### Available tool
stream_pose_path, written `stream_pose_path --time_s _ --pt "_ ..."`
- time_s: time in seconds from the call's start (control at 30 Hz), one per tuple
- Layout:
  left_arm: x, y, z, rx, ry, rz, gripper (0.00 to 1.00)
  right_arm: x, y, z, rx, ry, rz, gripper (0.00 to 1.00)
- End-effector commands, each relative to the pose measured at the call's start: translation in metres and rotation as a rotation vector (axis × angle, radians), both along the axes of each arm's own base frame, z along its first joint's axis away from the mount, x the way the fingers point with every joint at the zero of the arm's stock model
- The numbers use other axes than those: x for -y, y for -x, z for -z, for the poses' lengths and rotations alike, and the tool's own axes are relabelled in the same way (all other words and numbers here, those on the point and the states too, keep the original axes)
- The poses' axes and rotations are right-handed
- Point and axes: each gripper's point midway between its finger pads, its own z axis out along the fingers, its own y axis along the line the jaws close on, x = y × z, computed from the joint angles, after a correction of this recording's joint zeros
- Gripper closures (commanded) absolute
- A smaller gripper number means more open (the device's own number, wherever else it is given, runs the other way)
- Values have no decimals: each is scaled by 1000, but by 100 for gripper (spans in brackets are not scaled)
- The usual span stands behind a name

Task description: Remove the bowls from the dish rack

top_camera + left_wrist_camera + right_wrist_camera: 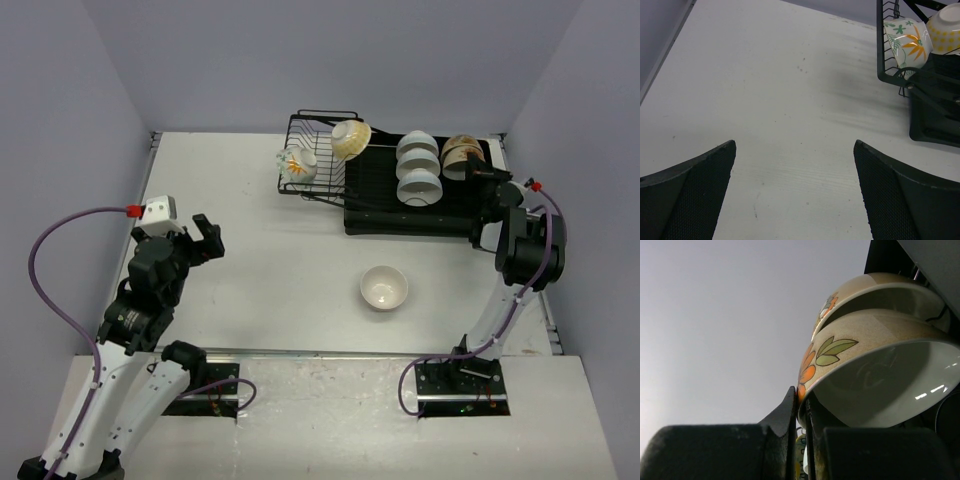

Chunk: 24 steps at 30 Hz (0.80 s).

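The rim of the nearer tan bowl [875, 355] is pinched between the closed fingers of the right gripper [802, 412], at the right end of the dish rack [400, 220]; a second tan bowl [875, 287] is stacked just behind it; the left gripper [794, 150] is held wide open over the table [260, 200], empty, well apart from the rack; eight bowls are counted: two tan, three white bowls [418, 165] in the tray, one white bowl [384, 288] on the table, one yellow bowl [351, 138], one floral bowl [298, 165].

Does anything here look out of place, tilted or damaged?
Nothing looks spilled or broken. The flower bowl and the yellow dotted bowl lean on their sides in the dish rack, as do the tan bowls and the white bowls set in a row.
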Motion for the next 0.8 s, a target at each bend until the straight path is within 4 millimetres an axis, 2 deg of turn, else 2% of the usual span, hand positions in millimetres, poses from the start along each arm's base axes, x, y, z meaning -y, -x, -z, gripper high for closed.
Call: stream_pose_path --time_s 0.0,0.5,0.77 --pt "5 -4 -7 27 4 19 0 0 11 -59 232 36 -3 100" --pt "7 -4 -7 26 5 32 0 0 30 -84 376 4 -4 100" --pt "7 -4 -7 29 5 35 0 -4 26 -102 439 28 -48 100"
